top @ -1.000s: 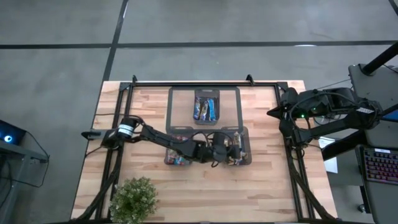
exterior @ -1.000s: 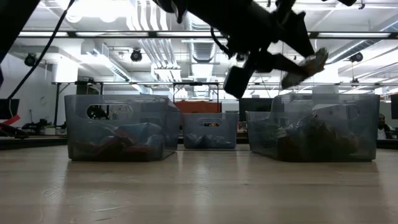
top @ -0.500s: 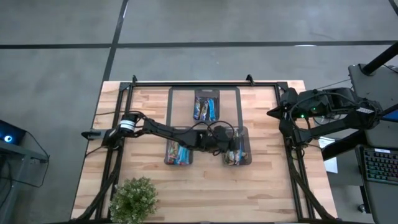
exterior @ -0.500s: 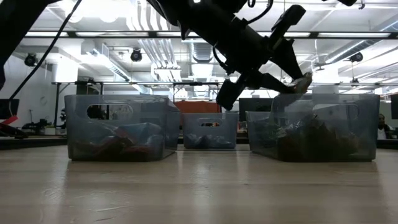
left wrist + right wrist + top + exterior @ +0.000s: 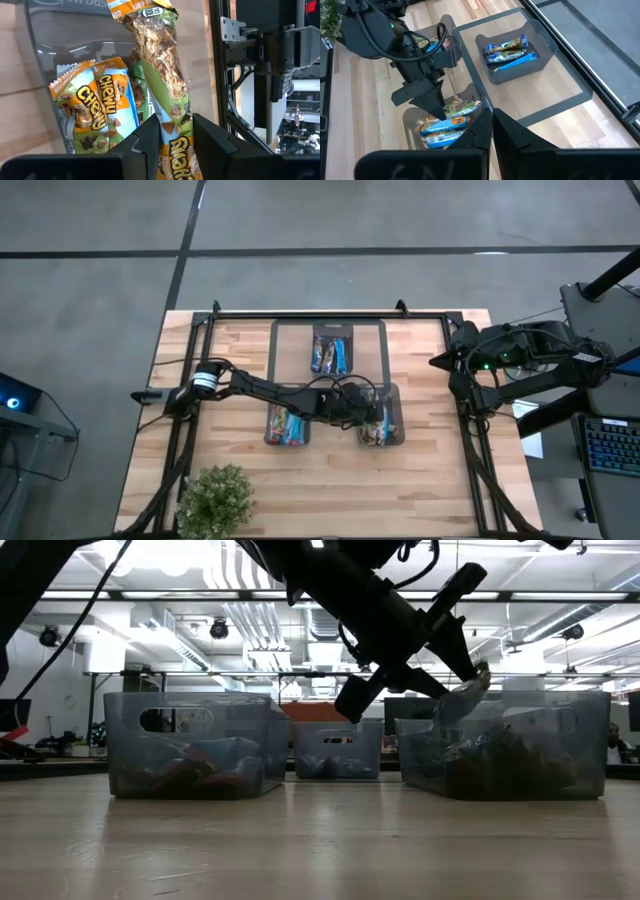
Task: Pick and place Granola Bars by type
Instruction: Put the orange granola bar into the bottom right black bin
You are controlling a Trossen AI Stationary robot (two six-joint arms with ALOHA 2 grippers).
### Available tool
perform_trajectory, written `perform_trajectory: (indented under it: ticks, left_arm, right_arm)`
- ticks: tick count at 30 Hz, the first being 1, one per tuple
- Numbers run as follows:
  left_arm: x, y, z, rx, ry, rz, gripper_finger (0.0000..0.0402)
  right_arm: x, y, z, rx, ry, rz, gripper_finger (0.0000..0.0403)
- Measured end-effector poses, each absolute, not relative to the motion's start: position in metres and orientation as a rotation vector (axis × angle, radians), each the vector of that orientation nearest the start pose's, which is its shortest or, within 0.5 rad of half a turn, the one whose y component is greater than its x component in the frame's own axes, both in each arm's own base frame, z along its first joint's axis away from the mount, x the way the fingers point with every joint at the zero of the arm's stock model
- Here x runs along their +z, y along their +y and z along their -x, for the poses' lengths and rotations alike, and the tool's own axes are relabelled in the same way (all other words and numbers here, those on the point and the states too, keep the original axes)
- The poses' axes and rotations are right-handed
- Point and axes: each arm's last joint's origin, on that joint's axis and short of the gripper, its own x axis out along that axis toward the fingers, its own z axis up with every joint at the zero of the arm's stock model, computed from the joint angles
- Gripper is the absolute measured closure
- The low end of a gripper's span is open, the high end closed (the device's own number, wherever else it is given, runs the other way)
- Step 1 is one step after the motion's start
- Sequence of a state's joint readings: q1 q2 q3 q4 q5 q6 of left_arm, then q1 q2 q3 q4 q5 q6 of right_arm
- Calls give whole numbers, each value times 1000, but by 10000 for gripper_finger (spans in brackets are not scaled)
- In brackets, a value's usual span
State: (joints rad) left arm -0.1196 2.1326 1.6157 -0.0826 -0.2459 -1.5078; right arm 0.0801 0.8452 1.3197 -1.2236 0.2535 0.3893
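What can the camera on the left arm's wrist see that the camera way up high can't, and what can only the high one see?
Only the left wrist view shows the wrappers up close: the held granola bar is green and orange, and the word "Chewy" reads on the bars under it.

Only the high view shows the whole table, the plant, the far bin of blue bars and the right arm parked at the table's right edge.

Both show the left gripper holding a bar over the right-hand bin.
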Motion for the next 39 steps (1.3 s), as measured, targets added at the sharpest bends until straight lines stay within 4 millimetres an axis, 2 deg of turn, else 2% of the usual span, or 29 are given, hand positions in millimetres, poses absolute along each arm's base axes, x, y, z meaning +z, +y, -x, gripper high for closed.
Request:
perform_trajectory:
  ticks: [39]
  left_arm:
    - [204, -47, -480, 518, 398, 1319, 311]
  right_arm:
    - [401, 1, -106, -309, 693, -249, 394]
